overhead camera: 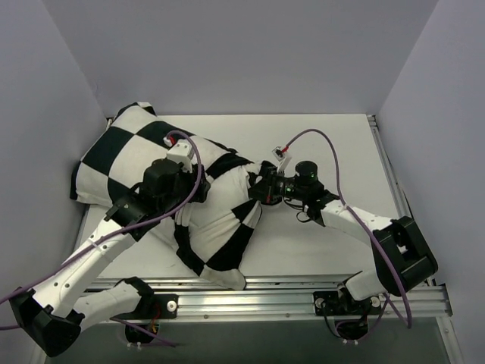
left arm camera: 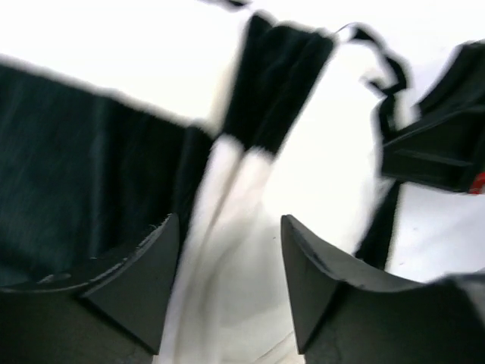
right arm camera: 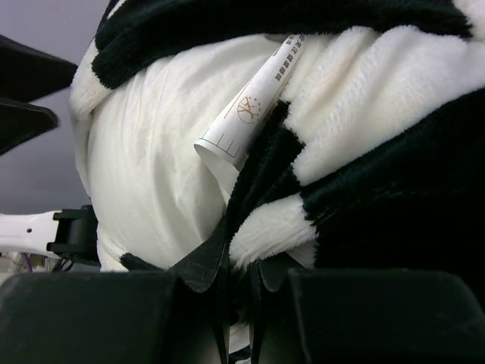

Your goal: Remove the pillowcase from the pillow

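The black and white checkered pillowcase point(overhead camera: 125, 155) lies over the left half of the table, still round the pillow. The plain white pillow point(right arm camera: 151, 152) bulges out of the cover's open end, and its sewn label point(right arm camera: 250, 106) shows there. My right gripper point(overhead camera: 261, 189) is shut on the fluffy edge of the pillowcase point(right arm camera: 280, 220) at that opening, with the fabric pinched between its jaws point(right arm camera: 241, 269). My left gripper point(overhead camera: 198, 189) hovers over the middle of the pillowcase point(left arm camera: 91, 152). Its jaws stand open point(left arm camera: 227, 224) with a white fold of fabric point(left arm camera: 235, 250) lying loose between them, not gripped.
The white table point(overhead camera: 326, 144) extends to the right and back, with grey walls close around it. A metal rail point(overhead camera: 288, 292) runs along the near edge by the arm bases. Purple cables point(overhead camera: 326, 140) loop above both wrists.
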Action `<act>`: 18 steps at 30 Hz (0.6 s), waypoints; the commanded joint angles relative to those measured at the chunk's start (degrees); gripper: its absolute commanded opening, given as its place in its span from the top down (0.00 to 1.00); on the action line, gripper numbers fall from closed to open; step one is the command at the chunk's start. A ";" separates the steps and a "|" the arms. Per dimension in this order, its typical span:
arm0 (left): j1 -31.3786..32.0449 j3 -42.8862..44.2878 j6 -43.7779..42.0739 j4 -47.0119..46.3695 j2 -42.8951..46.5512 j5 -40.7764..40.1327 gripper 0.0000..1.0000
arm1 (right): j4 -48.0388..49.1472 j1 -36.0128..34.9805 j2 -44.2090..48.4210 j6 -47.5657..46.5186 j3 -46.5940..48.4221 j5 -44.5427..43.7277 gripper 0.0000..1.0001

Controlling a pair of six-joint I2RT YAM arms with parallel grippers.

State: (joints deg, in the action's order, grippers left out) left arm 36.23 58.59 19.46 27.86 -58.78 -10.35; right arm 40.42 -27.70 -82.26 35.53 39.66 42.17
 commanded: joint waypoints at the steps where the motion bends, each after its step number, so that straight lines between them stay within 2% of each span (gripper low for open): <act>1: 4.96 6.70 -4.52 -4.13 -2.90 2.98 0.33 | 5.02 -2.09 3.60 -1.68 4.81 5.03 1.00; 2: 6.73 8.80 -4.61 -4.13 -3.96 0.70 0.30 | 3.62 -2.44 3.68 -2.30 4.99 4.59 1.00; 5: 13.24 11.54 -4.70 -4.04 -8.97 -2.65 0.30 | 2.29 -3.32 3.77 -3.53 5.34 3.27 1.00; 7: 14.74 13.04 -3.13 -4.13 -12.65 -4.68 0.38 | 1.94 -3.67 3.86 -3.62 5.34 2.66 1.00; 11: 16.50 13.66 0.04 -3.60 -16.71 -7.92 0.41 | -1.13 -4.37 4.47 -5.55 5.78 0.81 1.00; 18: 16.51 13.83 4.97 1.49 -20.75 -20.57 0.41 | -4.83 -5.08 5.00 -8.37 5.69 -1.56 1.00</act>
State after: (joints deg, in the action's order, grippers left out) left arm 52.71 70.46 21.32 26.76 -79.40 -22.61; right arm 32.67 -31.48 -80.42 29.36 42.02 39.38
